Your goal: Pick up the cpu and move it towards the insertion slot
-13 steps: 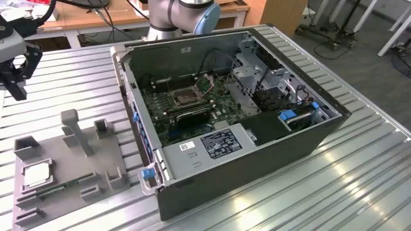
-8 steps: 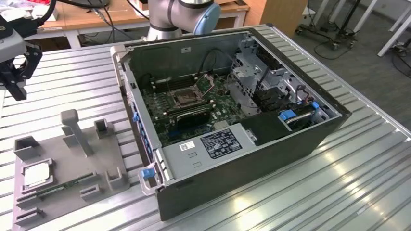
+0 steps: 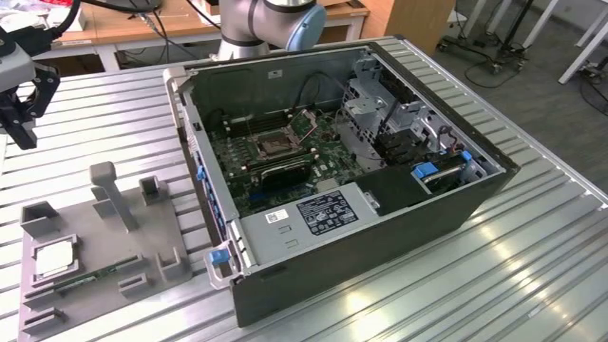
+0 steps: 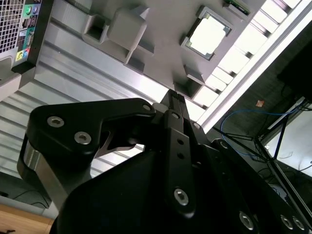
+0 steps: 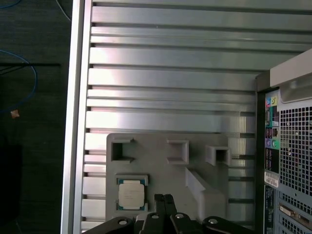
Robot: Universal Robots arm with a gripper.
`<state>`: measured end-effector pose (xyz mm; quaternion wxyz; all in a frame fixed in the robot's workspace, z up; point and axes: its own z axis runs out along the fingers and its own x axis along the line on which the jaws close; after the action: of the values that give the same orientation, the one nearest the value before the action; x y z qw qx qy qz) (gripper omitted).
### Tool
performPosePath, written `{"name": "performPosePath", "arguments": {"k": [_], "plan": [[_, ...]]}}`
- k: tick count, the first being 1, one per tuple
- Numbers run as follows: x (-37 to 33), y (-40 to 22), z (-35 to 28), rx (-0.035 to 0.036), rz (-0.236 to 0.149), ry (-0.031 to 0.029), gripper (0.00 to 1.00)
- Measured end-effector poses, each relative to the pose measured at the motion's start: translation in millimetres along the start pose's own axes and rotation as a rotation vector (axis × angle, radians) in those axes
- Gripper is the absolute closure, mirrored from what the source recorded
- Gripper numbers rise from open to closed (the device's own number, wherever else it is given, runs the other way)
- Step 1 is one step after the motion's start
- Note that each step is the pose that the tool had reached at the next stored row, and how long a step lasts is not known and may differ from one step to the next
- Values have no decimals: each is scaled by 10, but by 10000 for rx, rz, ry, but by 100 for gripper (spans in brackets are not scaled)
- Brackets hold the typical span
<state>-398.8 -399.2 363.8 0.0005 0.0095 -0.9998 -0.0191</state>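
The cpu (image 3: pixel 53 258) lies flat in a square recess of a grey holder plate (image 3: pixel 95 228) at the exterior view's lower left, its silvery top facing up. It also appears in both wrist views, cpu (image 5: pixel 131 194) and cpu (image 4: pixel 207 35). My gripper (image 3: pixel 24 139) hangs high above the table at the exterior view's far left, well apart from the cpu. Its two black fingers (image 5: pixel 159 204) press together with nothing between them, so the gripper (image 5: pixel 164 197) (image 4: pixel 171 93) is shut and empty. The insertion slot (image 3: pixel 275 144) is a dark, silver-framed square on the motherboard inside the open computer case.
The open computer case (image 3: pixel 380 235) lies on the slatted metal table (image 3: pixel 494 285), right of the holder plate. Upright grey posts (image 3: pixel 109 192) rise from the plate. A thin green memory stick (image 3: pixel 90 276) lies beside the cpu. The table edge (image 5: pixel 75 122) runs close to the plate.
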Motion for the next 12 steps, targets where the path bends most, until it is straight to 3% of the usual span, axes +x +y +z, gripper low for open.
{"name": "performPosePath", "arguments": {"k": [12], "plan": [[60,1,0,0,0,0,89]]}}
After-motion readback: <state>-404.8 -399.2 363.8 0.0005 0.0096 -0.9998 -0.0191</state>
